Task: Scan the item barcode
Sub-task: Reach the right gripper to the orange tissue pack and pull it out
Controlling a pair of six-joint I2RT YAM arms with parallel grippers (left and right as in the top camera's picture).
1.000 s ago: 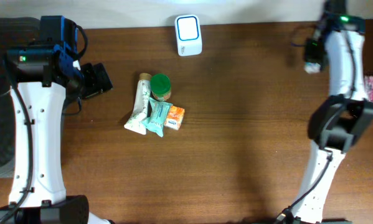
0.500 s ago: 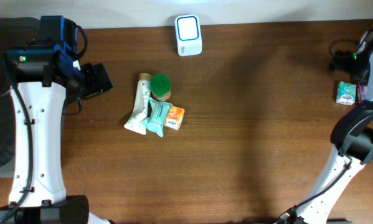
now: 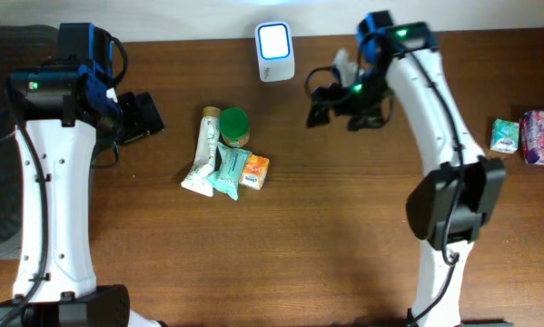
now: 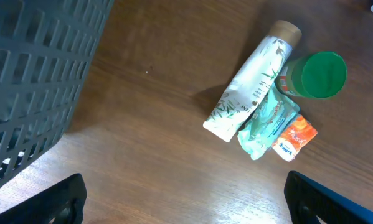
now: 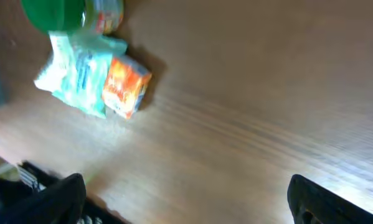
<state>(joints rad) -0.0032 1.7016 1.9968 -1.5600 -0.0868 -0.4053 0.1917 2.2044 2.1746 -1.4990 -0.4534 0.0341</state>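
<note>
Right end effector (image 3: 324, 102) swung in from far right, spread and empty, tube (image 3: 202, 153) lying cap toward scanner (image 3: 274, 40)

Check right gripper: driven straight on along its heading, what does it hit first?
Probably the bare table. Its wrist view shows plain wood ahead of the open right gripper; the orange box and teal pouch sit off to the left in that view. Depth is unclear.
</note>
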